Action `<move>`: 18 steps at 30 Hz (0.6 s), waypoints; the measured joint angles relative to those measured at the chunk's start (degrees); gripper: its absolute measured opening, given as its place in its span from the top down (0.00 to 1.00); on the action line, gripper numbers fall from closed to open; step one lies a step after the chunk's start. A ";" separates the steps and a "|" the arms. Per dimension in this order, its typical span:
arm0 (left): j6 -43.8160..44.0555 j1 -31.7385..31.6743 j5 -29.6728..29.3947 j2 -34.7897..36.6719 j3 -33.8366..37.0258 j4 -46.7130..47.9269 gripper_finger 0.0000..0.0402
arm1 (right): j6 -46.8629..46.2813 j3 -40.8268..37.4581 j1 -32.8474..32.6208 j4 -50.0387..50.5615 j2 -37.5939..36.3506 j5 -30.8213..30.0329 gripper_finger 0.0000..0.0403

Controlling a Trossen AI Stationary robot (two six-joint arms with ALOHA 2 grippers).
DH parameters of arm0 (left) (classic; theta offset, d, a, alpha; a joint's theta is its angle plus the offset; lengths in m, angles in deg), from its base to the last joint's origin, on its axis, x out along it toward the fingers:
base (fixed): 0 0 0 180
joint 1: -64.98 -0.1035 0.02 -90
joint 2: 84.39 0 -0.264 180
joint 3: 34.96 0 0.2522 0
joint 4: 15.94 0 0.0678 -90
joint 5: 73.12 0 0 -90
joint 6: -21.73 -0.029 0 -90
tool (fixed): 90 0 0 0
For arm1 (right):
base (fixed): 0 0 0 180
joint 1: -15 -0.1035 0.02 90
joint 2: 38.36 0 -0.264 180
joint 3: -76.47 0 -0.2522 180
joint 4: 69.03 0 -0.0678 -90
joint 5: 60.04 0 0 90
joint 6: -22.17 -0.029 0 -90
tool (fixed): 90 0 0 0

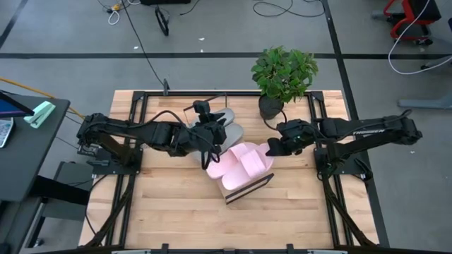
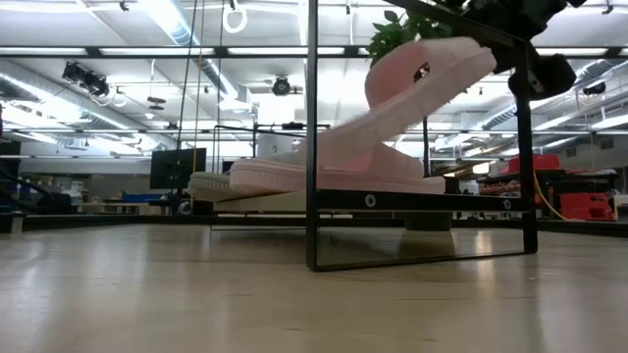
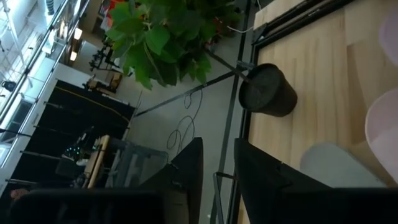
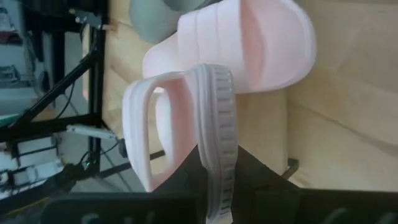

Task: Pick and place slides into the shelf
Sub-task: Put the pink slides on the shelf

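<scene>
Two grey slides and one pale pink slide lie on the shelf, which stands slantwise in mid-table on thin black end frames. A second pink slide is tilted above them, its high end in my right gripper, which is shut on it. My left gripper hovers over the grey slides. It is open by a narrow gap with nothing between its fingers. My right gripper pinches the pink slide's sole between its two fingers, at the end next to the wide strap. The fingers come slanting down from the table's right. The slide is tilted, held end high and far end low by the lying pink slide.
A potted plant stands at the table's far edge, just behind my right gripper. The near half of the slatted tabletop is bare wood. Black rails run along both sides.
</scene>
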 joint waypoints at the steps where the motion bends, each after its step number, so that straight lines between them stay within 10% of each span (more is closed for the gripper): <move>1: -0.06 0.00 0.00 0.00 0.00 -0.45 0.77 | -0.05 0.00 -0.24 0.01 0.32 -0.68 0.91; 18: -0.41 0.04 0.04 0.72 0.07 -2.64 0.79 | 2.90 0.02 -1.19 -2.81 6.36 -0.28 0.91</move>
